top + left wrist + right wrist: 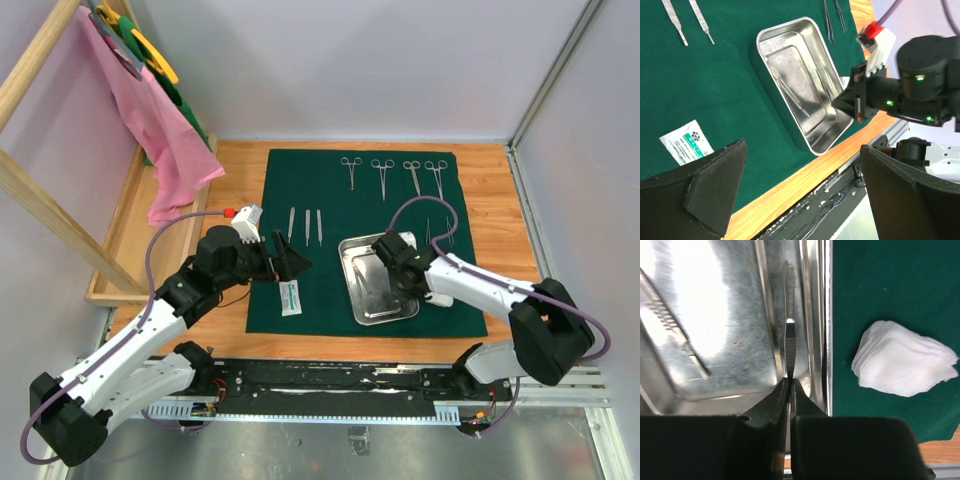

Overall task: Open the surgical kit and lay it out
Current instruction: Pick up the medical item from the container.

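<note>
The dark green cloth [330, 200] lies spread flat. The steel tray [352, 246] sits on its near right part. My right gripper [790, 382] is shut on the end of slim steel tweezers [790, 325] lying along the tray's right wall [826, 315]. Another steel tool [675, 330] lies in the tray. The white gauze wad [905, 365] sits on the cloth just right of the tray. My left gripper [805, 195] is open and empty, above the cloth's left part beside the white packet [686, 145]. Several clamps [390, 175] line the far edge. Three scalpel handles lie left of the tray.
Two slim tools [438, 232] lie on the cloth right of the tray. A wooden rack with a pink cloth [160, 130] stands at the far left, above a wooden side tray [125, 240]. A metal rail [350, 375] runs along the table's near edge.
</note>
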